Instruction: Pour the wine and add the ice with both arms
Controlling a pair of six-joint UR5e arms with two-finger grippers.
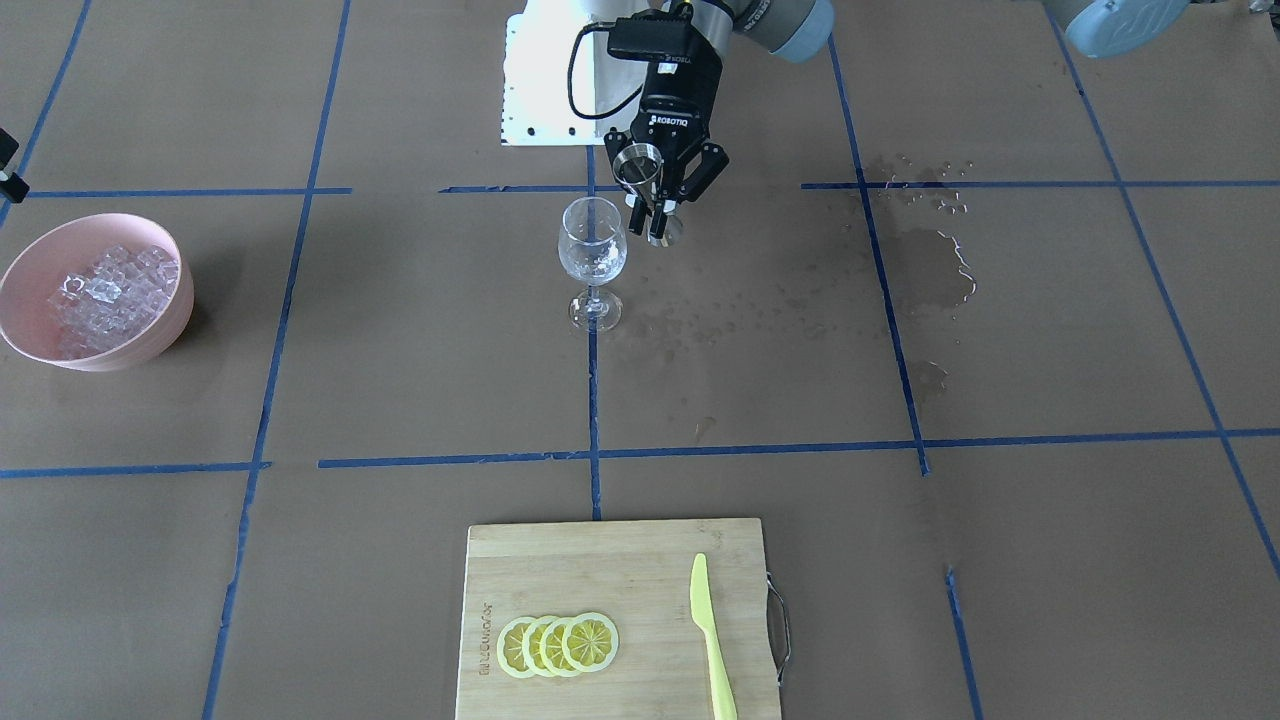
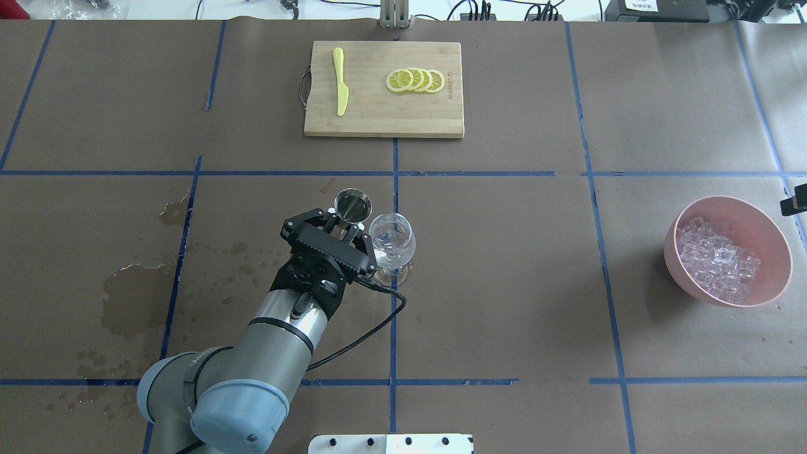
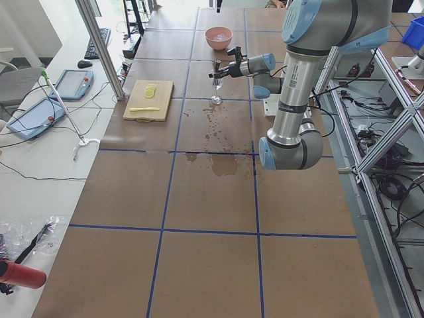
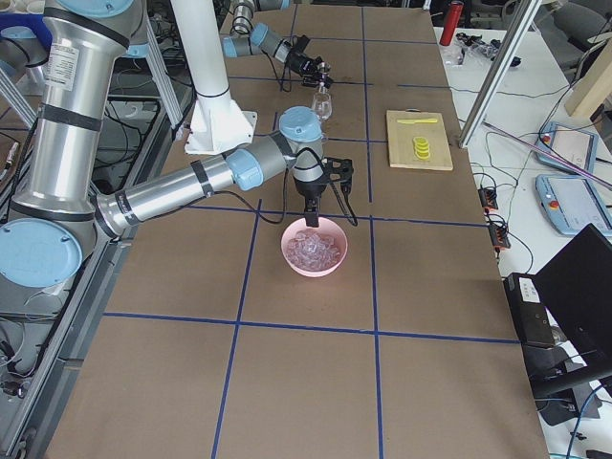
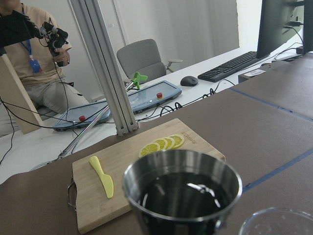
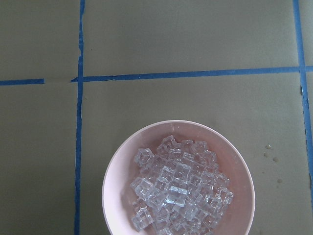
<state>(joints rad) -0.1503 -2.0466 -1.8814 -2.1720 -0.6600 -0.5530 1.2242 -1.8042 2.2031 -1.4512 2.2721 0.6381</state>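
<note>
My left gripper [image 1: 652, 203] is shut on a steel jigger [image 1: 638, 163], held upright just beside the rim of an upright wine glass [image 1: 592, 250]. The overhead view shows the same: gripper [image 2: 341, 227], jigger [image 2: 353, 205], glass [image 2: 392, 241]. In the left wrist view the jigger [image 5: 182, 196] holds clear wine [image 5: 183, 197]. I cannot tell what is in the glass. The ice [image 6: 178, 196] fills a pink bowl [image 6: 111, 176], also seen in the overhead view [image 2: 672, 249]. My right gripper [image 4: 316, 203] hangs over that bowl; I cannot tell whether it is open.
A bamboo cutting board [image 2: 378, 113] with lemon slices [image 2: 416, 80] and a yellow-green knife [image 2: 340, 88] lies at the table's far side. Dark wet stains [image 2: 132, 296] mark the brown paper on my left. The white base block [image 2: 391, 443] is at the near edge.
</note>
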